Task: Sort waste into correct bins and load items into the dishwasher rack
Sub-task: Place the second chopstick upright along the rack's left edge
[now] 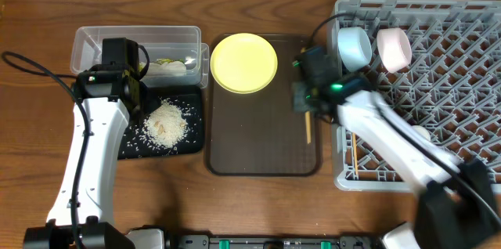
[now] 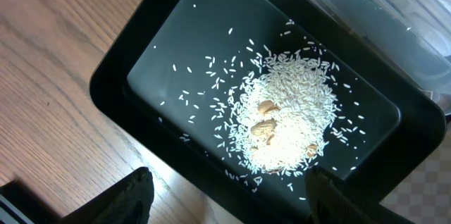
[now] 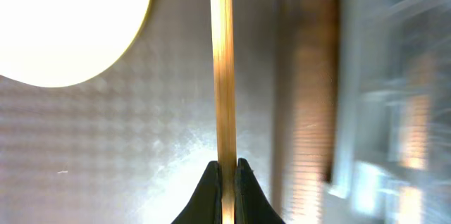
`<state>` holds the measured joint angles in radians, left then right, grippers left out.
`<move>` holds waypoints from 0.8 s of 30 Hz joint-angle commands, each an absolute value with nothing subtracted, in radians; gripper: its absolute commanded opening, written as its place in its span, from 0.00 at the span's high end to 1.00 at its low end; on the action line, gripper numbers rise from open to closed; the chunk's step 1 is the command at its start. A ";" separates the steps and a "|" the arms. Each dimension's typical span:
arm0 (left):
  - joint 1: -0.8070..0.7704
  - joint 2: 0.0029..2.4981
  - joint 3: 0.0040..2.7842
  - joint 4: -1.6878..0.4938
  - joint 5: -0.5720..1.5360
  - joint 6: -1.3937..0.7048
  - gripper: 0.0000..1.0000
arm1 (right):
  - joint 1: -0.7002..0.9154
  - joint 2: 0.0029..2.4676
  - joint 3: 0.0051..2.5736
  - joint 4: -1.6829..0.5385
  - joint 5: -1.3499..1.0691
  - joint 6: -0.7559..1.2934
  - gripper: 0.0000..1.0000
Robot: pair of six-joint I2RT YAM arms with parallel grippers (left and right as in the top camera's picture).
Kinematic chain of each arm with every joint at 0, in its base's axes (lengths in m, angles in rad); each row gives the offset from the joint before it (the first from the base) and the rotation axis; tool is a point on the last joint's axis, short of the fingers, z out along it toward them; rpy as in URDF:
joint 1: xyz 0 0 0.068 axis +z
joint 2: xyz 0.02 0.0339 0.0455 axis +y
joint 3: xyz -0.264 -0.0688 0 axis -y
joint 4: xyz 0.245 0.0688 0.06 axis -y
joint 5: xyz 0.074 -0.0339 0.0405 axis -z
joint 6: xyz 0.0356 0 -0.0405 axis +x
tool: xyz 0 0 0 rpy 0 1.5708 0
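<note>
The heap of white rice (image 1: 166,124) lies in the black tray (image 1: 192,146). In the left wrist view the rice (image 2: 289,115) has a few tan bits on it and lies in the tray (image 2: 162,69). My left gripper (image 1: 135,94) (image 2: 232,203) hangs open and empty over the tray's near edge. The wrapper (image 1: 168,66) lies in the clear tub (image 1: 102,41). My right gripper (image 1: 308,106) (image 3: 225,175) is shut on one wooden chopstick (image 1: 308,129) (image 3: 223,62) over the brown tray's right side. The yellow plate (image 1: 243,62) (image 3: 63,20) sits on that tray. A second chopstick (image 1: 355,159) lies in the grey rack (image 1: 446,84).
The dark brown serving tray (image 1: 258,139) (image 3: 106,139) lies between the bins and the rack. A light blue bowl (image 1: 354,48) and a pale pinkish bowl (image 1: 394,49) stand on edge in the rack's far left rows. The clear tub (image 2: 380,20) borders the black tray. The rack is a blur (image 3: 394,111) in the right wrist view.
</note>
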<state>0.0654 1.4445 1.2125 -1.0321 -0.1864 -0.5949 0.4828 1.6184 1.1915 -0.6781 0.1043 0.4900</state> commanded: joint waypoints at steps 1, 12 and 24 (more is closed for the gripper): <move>0.069 1.440 1.221 -1.036 -0.191 -0.589 0.29 | 0.413 1.502 1.215 -0.725 0.139 0.401 0.99; 0.069 1.440 1.221 -1.035 -0.191 -0.589 0.28 | 0.205 1.481 1.189 -0.921 0.050 0.165 0.99; 0.069 1.440 1.221 -1.036 -0.191 -0.589 0.28 | 0.214 1.629 1.168 -0.906 -0.005 0.141 0.90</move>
